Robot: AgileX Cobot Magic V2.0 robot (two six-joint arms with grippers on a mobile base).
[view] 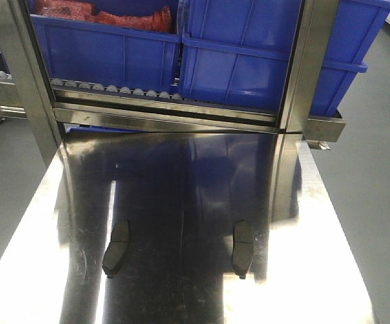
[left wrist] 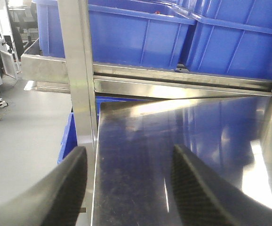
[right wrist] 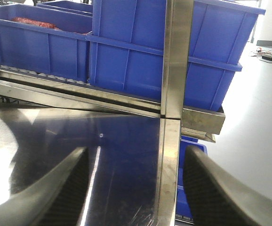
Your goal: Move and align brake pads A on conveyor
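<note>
Your L gripper (left wrist: 130,157) is spread wide, nothing btwn its fingers. R gripper (right wrist: 136,157) is the same: released, empty. Both hang well above the steel table (view: 195,202), L at its left edge, R by the right post (right wrist: 173,70), prob. staged outside the pads for a pick each. Two brake pads A (view: 117,248) lie flat on the table, well apart, w/ blue bins (view: 249,61) behind. Conveyor shows no pads on it, so I judge the move not yet begun.
</note>
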